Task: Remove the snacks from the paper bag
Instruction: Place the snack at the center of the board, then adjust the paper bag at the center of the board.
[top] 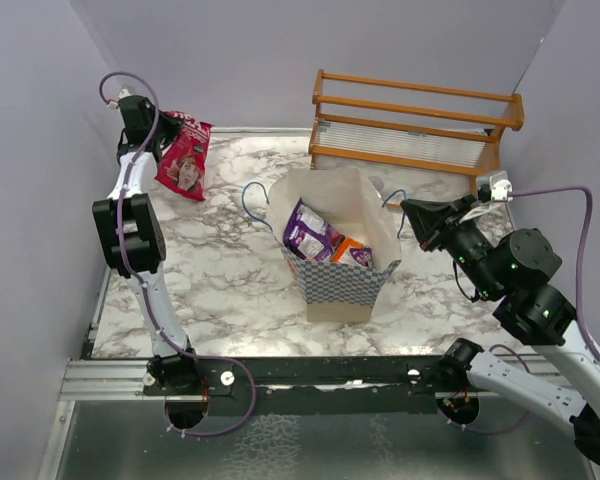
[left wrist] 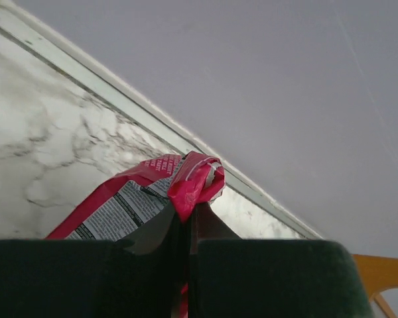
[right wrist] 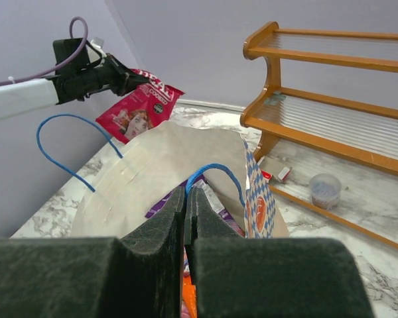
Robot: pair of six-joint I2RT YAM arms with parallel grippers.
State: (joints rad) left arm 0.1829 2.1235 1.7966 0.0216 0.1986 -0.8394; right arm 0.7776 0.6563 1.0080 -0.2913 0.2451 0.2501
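Marble-patterned table point(top: 230, 285): checkered paper bag point(top: 345, 288) standing at centre, wooden rack point(top: 400, 140) along the far right edge.

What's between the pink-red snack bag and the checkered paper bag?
Just bare marble tabletop in the top view, from glossy pink-red snack bag to blue-and-white checkered paper bag.

Plain lilac walls point(top: 240, 50) are enclosing a white marble-patterned surface point(top: 230, 290) with grey veins. A wooden rack point(top: 415, 125) with slatted shelves is standing at the far right, against the back wall. A small clear cup point(right wrist: 325, 190) is sitting low inside it. Soft, even light is falling throughout.
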